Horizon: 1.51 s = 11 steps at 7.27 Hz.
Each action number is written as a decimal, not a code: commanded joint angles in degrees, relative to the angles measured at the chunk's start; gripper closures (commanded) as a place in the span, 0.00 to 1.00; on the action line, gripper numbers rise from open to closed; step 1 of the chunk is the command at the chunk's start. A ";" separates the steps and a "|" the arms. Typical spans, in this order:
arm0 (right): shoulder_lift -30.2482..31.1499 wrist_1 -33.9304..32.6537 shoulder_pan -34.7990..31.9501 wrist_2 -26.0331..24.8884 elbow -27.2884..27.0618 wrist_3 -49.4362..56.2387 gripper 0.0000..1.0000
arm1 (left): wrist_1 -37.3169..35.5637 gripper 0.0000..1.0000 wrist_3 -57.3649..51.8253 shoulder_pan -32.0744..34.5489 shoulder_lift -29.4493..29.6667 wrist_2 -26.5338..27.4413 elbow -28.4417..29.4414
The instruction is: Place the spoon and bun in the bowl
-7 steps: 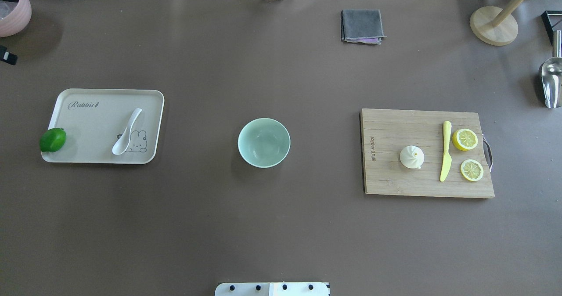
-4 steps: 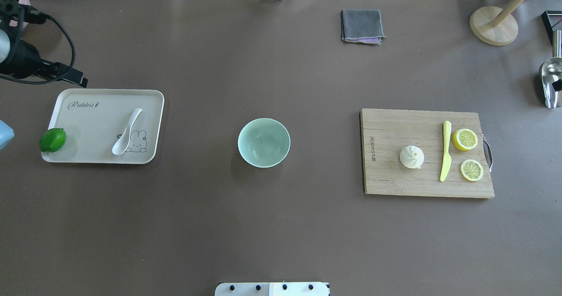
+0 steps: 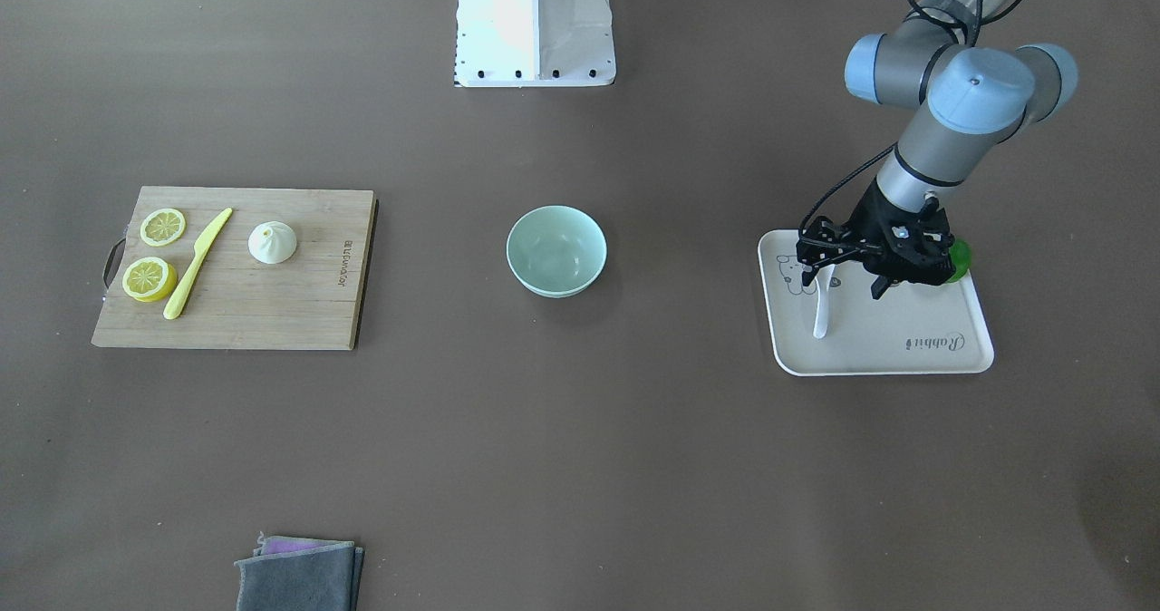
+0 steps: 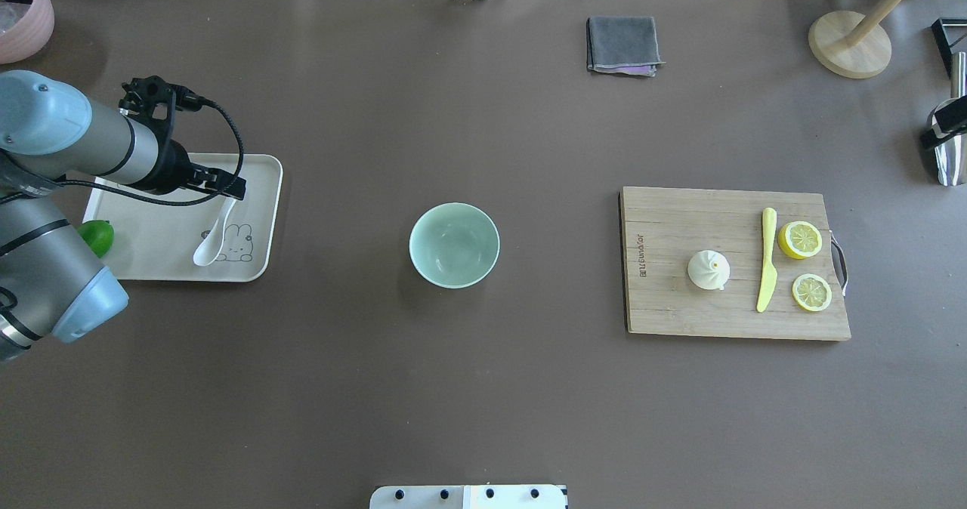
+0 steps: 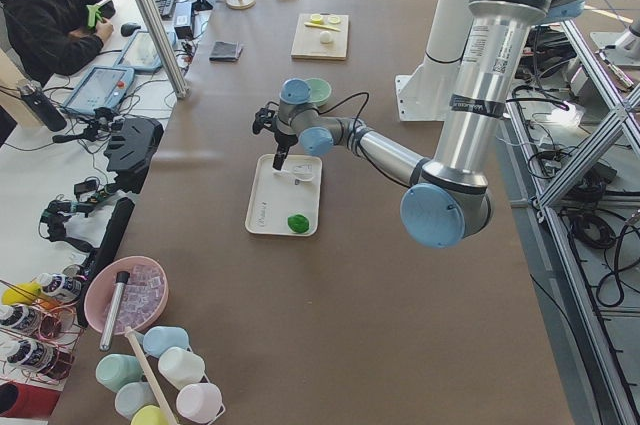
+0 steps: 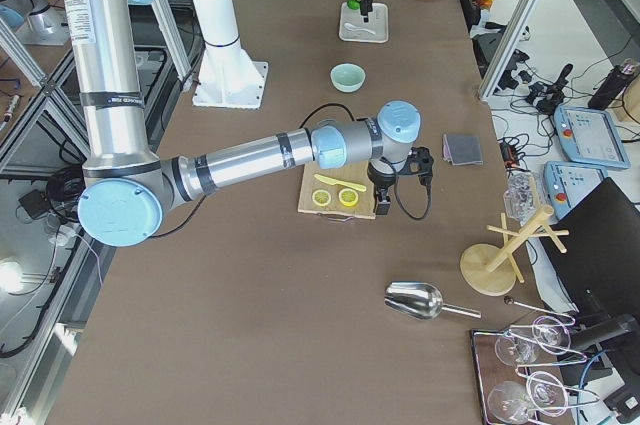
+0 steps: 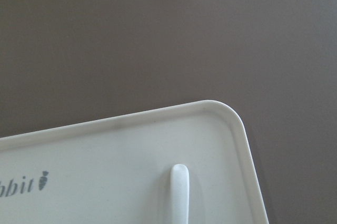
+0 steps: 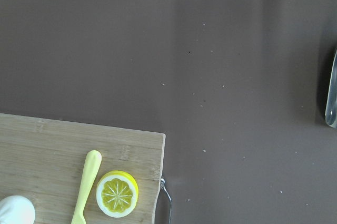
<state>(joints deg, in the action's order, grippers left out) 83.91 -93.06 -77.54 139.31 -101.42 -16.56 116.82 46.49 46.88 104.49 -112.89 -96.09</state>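
Exterior front-facing view: left jaws, spread open, hang over spoon point(image 3: 819, 316) on tray point(image 3: 906, 325). Right jaws: state cannot be told. Bun point(image 3: 272, 242) sits on board point(image 3: 299, 312); bowl point(image 3: 555, 250) stands between on table point(image 3: 580, 457).

The near left arm point(image 5: 385, 152) stretches over the beige tray point(image 5: 272, 197). The left gripper point(image 5: 280, 161) hangs above the spoon point(image 5: 303, 174), and a green lime point(image 5: 298, 223) lies at the tray's near end.

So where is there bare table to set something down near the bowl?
Bare table lies between the bowl and the tray, and between the bowl and the cutting board. Crowded: the board's handle end, with bun, knife, lemon slices.
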 commanded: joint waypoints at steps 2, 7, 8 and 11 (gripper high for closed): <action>-1.73 -0.02 3.35 0.00 -0.70 -5.85 0.00 | 0.42 0.03 -0.34 -1.88 1.94 0.30 3.89; -4.37 0.07 6.34 -0.26 -0.88 -9.81 0.00 | 7.18 0.50 -0.34 -2.59 1.06 0.22 8.46; -4.54 0.07 6.43 -0.35 -0.79 -9.81 0.00 | 7.19 0.70 -0.35 -2.59 0.98 -0.22 8.29; -4.72 0.07 6.52 -0.44 -0.79 -9.90 0.00 | 6.32 1.00 -0.26 -1.89 0.63 -1.98 6.89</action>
<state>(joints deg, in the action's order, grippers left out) 79.25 -92.99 -71.09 138.88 -102.22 -26.43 123.53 46.22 44.53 105.35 -114.27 -88.54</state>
